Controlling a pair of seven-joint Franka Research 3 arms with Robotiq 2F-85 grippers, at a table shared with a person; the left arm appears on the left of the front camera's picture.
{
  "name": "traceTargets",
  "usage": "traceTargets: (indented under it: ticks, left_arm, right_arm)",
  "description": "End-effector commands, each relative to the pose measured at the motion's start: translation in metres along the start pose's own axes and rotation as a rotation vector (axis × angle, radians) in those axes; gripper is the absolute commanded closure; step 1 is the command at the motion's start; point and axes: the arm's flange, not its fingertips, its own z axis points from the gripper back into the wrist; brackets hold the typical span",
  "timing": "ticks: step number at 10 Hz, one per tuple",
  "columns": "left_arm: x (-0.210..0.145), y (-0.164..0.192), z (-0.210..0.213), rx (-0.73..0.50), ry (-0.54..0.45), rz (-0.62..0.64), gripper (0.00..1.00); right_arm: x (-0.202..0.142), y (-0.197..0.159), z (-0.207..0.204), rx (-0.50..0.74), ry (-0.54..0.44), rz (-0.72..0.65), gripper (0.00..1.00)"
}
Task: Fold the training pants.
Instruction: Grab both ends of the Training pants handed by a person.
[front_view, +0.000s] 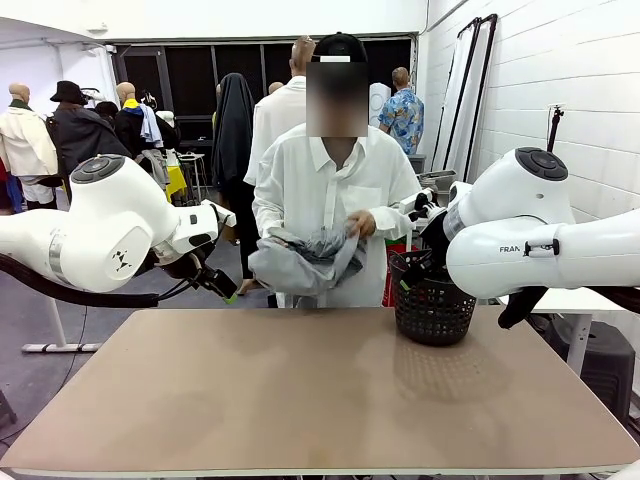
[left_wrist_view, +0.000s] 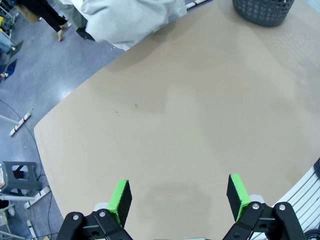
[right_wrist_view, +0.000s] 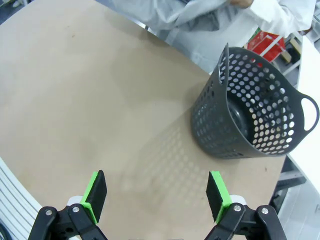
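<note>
1. A person is standing at the far side of the desk (front_view: 320, 400), holding the training pants (front_view: 305, 262) against their body. The pants are in the air above the far edge, not lying on the desk.
2. The pants are hanging as a crumpled light-grey bundle, gathered in the person's hands (front_view: 362, 222). No waistband, leg or long axis can be made out.
3. The left tool (left_wrist_view: 180, 192) is hovering over bare desk with its green pads spread wide, gripping nothing. In the front view it is sitting just to the left of the bundle and a little lower.
4. The right tool (right_wrist_view: 157, 192) is also spread and carrying nothing, pointing down at the desk near a dark perforated laundry basket (right_wrist_view: 252, 112).
5. The bundle is lying between the two arms, beyond both and higher. The left tool is looking the nearer one. Judging from this, the pants need laying flat on the desk before either tool can start folding.
</note>
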Motion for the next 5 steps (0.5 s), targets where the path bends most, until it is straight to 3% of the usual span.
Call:
traceTargets:
  ticks: [1, 5]
  left_arm:
    - [0.0004, -0.0002, 0.0005, 0.001, -0.005, -0.001, 0.0]
    - [0.0004, -0.0002, 0.0005, 0.001, -0.005, -0.001, 0.0]
  right_arm:
    - [0.0, 0.0003, 0.0, 0.001, 0.0, 0.001, 0.0]
    - [0.0, 0.0003, 0.0, 0.001, 0.0, 0.001, 0.0]
